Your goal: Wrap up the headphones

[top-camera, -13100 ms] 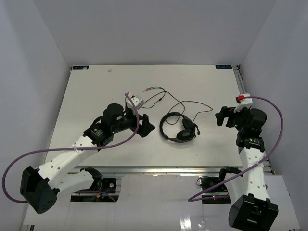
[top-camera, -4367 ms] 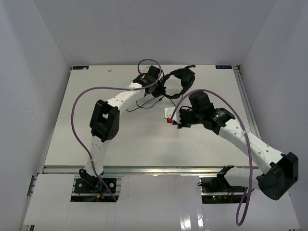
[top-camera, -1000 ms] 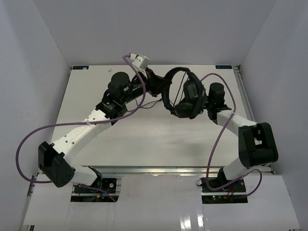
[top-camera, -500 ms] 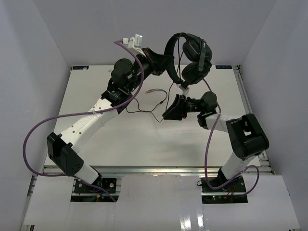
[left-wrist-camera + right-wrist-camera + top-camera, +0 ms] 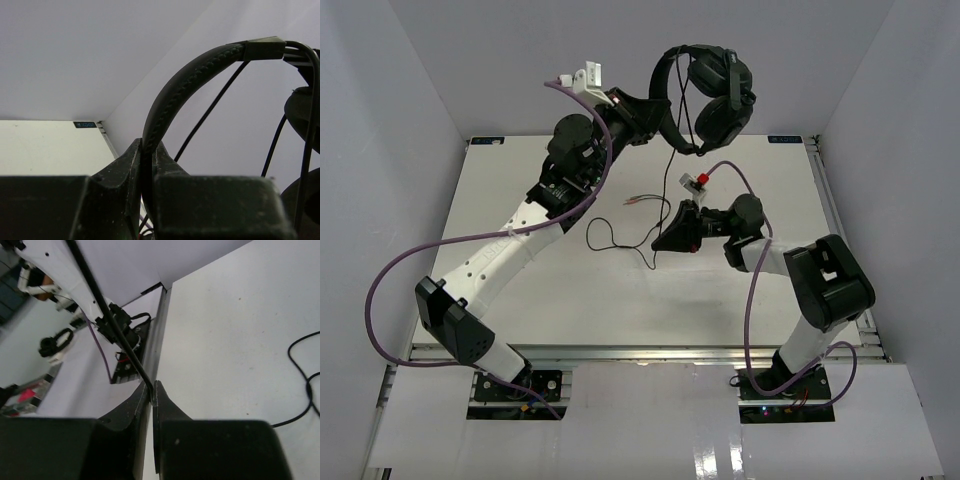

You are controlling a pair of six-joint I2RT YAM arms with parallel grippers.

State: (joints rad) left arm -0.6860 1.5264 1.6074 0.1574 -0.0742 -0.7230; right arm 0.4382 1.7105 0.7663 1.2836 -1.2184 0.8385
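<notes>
Now, left gripper [image 5: 660,122] clamping the headband [image 5: 658,85] at top centre and right gripper [image 5: 660,243] pinching the cord [image 5: 672,165] (mid-frame), I'd circle the headphones [image 5: 720,100] slowly, cord taut.

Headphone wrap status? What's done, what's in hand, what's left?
Done: the headphones are up off the table, with the left arm's fingers clamped on the headband. In hand: the right arm's fingers are shut on the cord hanging from them. Left: only about one wound turn shows on the headset so far; the rest of the cord trails loose on the table, so the rest of the wrapping remains.
</notes>
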